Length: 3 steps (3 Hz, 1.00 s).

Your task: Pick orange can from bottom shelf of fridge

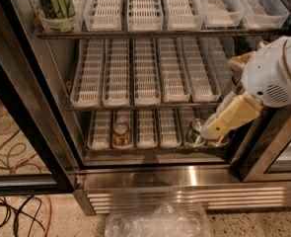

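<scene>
The fridge (pixel 184 179) stands open in the camera view. On the bottom shelf (pixel 147 127), an orange can (pixel 120 131) stands in the second lane from the left. A green can (pixel 194 133) with a silver top stands towards the right. Just right of it, only the lower edge of another orange can (pixel 220 143) shows, because my gripper (pixel 226 121) hangs in front of it. The gripper is cream-coloured and slants down and left from the white arm (pixel 278 73), at the height of the bottom shelf's right end.
White lane trays (pixel 145 68) fill the middle and top racks. A tub of green bottles (pixel 56 6) sits top left. Black door frames stand at the left (pixel 31 117) and right (pixel 268 147). A clear plastic bag (pixel 157 221) and cables (pixel 12 211) lie on the floor.
</scene>
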Each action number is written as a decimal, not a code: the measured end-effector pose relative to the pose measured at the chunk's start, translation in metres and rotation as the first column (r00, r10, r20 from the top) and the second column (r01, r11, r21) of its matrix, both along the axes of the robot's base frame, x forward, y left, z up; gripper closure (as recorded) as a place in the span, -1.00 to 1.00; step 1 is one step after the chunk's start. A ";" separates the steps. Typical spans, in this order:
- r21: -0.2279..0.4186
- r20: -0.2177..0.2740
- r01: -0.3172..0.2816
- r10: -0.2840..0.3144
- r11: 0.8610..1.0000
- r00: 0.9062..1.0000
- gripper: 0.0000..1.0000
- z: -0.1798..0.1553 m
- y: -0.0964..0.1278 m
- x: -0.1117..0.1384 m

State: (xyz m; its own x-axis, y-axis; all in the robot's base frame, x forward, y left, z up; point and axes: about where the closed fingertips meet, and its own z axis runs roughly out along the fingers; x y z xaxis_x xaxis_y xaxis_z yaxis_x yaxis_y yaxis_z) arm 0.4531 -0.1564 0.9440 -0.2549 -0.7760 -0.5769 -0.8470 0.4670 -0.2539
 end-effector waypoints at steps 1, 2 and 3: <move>0.073 0.084 -0.072 0.066 0.995 0.994 -1.00 -0.026 0.032 0.019; 0.071 0.137 -0.079 0.068 0.994 0.988 -1.00 -0.020 0.035 0.028; 0.071 0.135 -0.078 0.068 0.994 0.988 -1.00 -0.020 0.035 0.028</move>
